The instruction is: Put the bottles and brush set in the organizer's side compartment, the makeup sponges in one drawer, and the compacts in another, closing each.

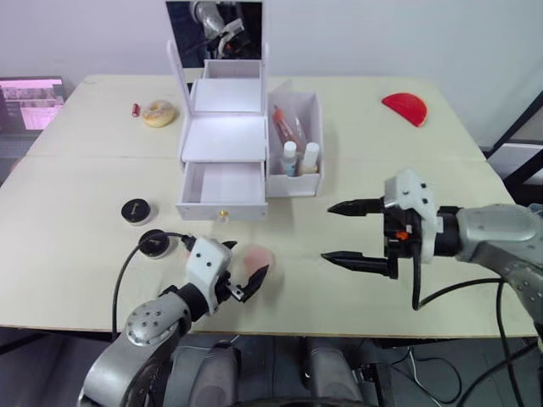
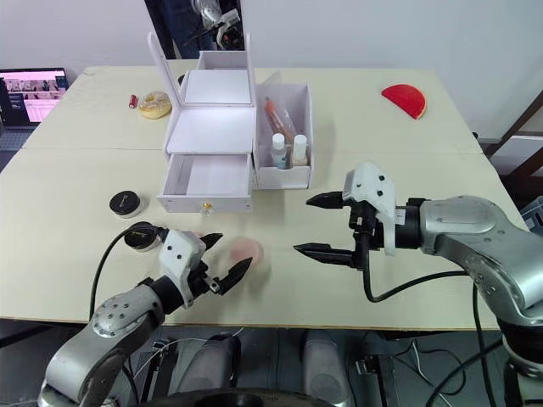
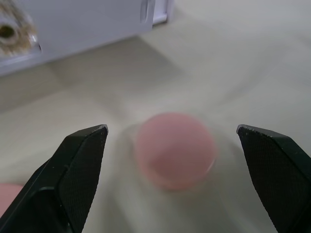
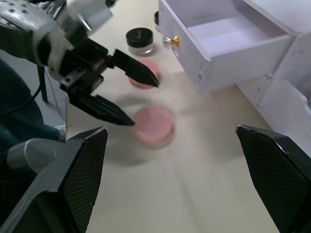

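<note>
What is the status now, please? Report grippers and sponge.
Left gripper open, straddling the pink sponge on the table. Right gripper open, empty. Organizer lower drawer open, nothing inside. Path to drawer looks clear.

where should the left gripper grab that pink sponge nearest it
Across its rounded sides, probably. The pink sponge lies flat on the table as a low puck, so its rim is the only part two fingers can pinch. The open left gripper already straddles it; coming low from the robot's side, the way it points, looks best.
</note>
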You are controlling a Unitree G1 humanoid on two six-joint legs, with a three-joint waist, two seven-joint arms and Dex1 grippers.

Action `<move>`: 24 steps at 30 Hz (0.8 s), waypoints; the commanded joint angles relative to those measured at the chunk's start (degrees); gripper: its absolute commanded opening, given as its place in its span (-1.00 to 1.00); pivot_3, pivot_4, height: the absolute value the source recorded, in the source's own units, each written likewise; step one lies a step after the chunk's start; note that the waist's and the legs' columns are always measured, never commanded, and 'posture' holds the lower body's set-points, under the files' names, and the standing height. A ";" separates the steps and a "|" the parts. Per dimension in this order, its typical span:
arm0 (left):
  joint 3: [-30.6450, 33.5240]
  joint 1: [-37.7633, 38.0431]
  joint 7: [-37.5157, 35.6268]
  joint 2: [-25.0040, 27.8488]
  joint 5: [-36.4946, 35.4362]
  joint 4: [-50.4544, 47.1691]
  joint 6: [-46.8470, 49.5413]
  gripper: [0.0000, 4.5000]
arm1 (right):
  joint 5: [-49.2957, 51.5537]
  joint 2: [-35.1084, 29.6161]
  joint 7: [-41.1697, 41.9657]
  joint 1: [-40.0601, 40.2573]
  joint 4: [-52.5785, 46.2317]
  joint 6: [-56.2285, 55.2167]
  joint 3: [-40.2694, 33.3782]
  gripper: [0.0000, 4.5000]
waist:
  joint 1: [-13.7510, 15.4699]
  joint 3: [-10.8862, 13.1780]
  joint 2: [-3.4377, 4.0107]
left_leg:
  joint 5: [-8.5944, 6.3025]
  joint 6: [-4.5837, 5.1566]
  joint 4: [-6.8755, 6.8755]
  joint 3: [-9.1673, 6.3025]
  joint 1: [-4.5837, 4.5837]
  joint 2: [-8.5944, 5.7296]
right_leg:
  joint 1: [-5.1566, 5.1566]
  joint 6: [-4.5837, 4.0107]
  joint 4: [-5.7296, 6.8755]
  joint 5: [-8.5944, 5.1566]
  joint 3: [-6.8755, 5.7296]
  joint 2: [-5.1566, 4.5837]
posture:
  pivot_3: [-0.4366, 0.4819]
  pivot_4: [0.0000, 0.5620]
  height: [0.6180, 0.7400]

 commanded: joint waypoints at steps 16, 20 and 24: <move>-6.19 -5.76 -1.75 -3.82 4.33 11.64 -2.08 1.00 | -0.36 0.52 -2.59 -7.19 -0.72 3.44 3.43 1.00 | 0.14 -0.02 0.02 | 0.00 0.00 0.02 0.00 0.01 0.00 | 0.00 0.01 0.01 0.00 0.00 0.00 | -0.05 -0.47 0.99; -5.80 -5.94 -2.75 -4.75 3.39 12.34 -2.35 0.89 | 0.81 1.71 -3.82 -7.52 -0.58 4.32 2.66 1.00 | 0.20 -0.05 0.06 | 0.00 0.00 0.02 0.00 0.01 0.00 | 0.00 0.00 0.01 0.00 0.00 -0.01 | -0.05 -0.47 0.99; -5.35 -5.78 -3.61 -5.09 3.20 12.53 -2.74 0.20 | 1.06 3.87 -4.73 -7.26 -0.19 3.16 1.61 1.00 | 0.14 -0.05 0.07 | 0.00 0.00 0.01 0.00 0.00 0.00 | 0.00 0.00 0.01 0.00 -0.01 0.00 | -0.05 -0.47 0.99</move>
